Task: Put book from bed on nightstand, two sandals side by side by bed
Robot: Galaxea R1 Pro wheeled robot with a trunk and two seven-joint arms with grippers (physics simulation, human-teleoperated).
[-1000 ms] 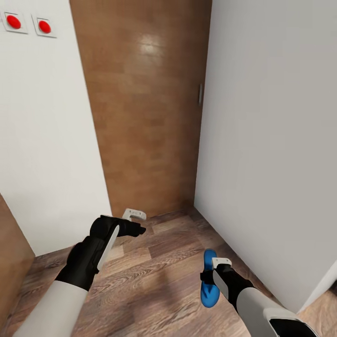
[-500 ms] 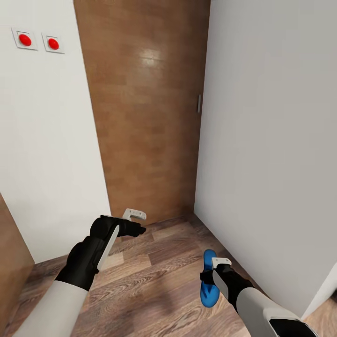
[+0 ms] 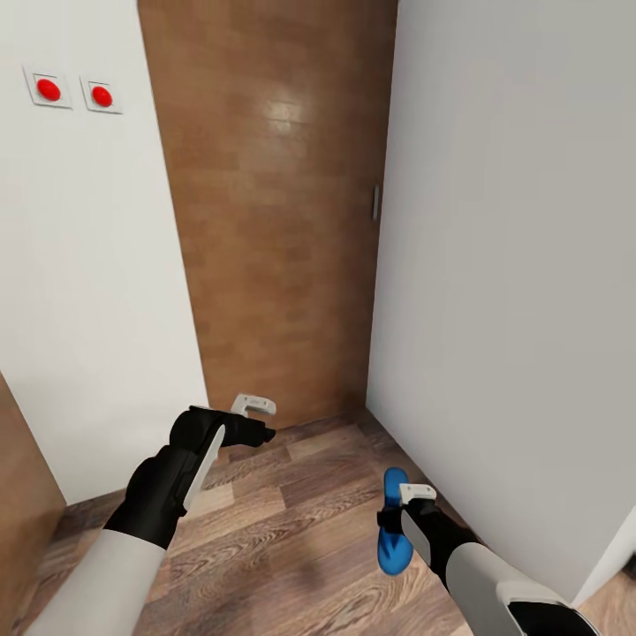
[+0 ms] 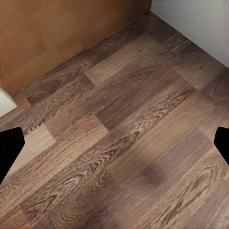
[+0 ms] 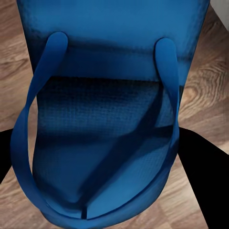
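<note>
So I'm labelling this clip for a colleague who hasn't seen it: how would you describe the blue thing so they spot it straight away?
Start at the tall brown wooden door between the white walls, then drop to the wood-plank floor in front of it. Above that floor, by the white wall, the right gripper holds a sandal. It is the one bright blue thing, a flat flip-flop with thin straps.

Setting: indoor home interior, narrow passage or room corner. Evidence: brown wood-plank floor (image 3: 291, 521), plain white walls (image 3: 512, 265) on both sides, tall brown wooden door (image 3: 274, 212) with a small metal handle (image 3: 376, 202) at its edge. Two white wall plates with red buttons (image 3: 75, 91) on the left wall. Blue flip-flop sandal (image 3: 393, 539) above the floor fits domestic use
</note>
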